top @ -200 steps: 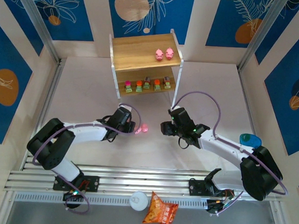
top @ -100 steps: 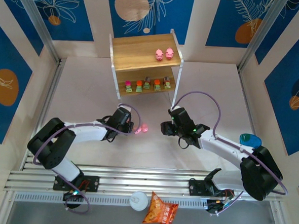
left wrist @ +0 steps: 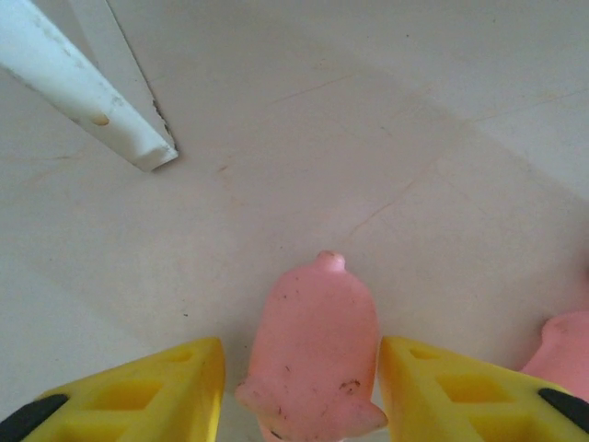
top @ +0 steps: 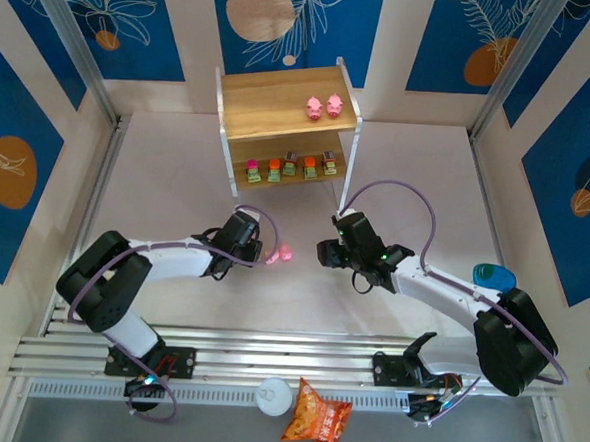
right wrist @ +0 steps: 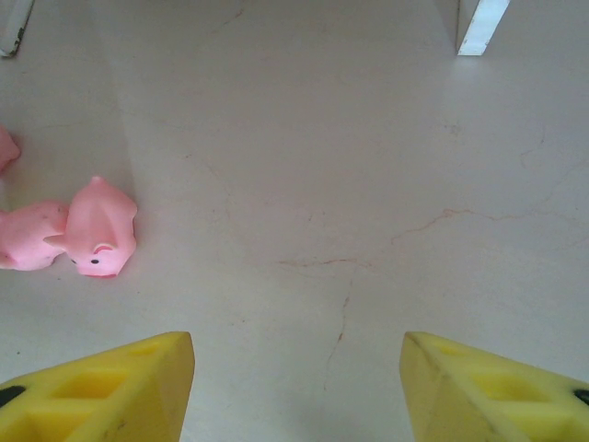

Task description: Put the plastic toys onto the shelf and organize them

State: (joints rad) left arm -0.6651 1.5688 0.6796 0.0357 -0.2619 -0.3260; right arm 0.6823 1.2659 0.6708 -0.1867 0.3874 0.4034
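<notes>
- The pink pig [left wrist: 313, 341] lies on the worktop [left wrist: 386, 138] in front of the shelf [top: 282, 105], directly between the fingers of the left pincer [left wrist: 302, 391]
- Left pincer: closing, one finger on each side of the pig with narrow gaps; no firm grip is evident
- Right pincer [right wrist: 294, 387]: released, nothing between its fingers, low over bare worktop
- Risk: the pig looks rounded and smooth, so an off-centre squeeze would likely squirt it forward or tip it out
- Risk: a neighbouring pig [left wrist: 566, 345] sits just beside one finger, and a sideways drift on closing would knock it away
- Risk: the two arms sit close together, so a lift toward the shelf could clip the right arm
- Risk: a careless set-down on the top board could nudge the shelved pigs [top: 314, 107] off its edge
- Count, shelf: two shelved pigs on the top board, five blocky toys [top: 290, 166] in a row on the lower board
- Count, worktop: a touching pair of pigs [right wrist: 101, 230] in the right wrist view, plus a pink shape at that frame's edge, possibly a third; cannot confirm
</notes>
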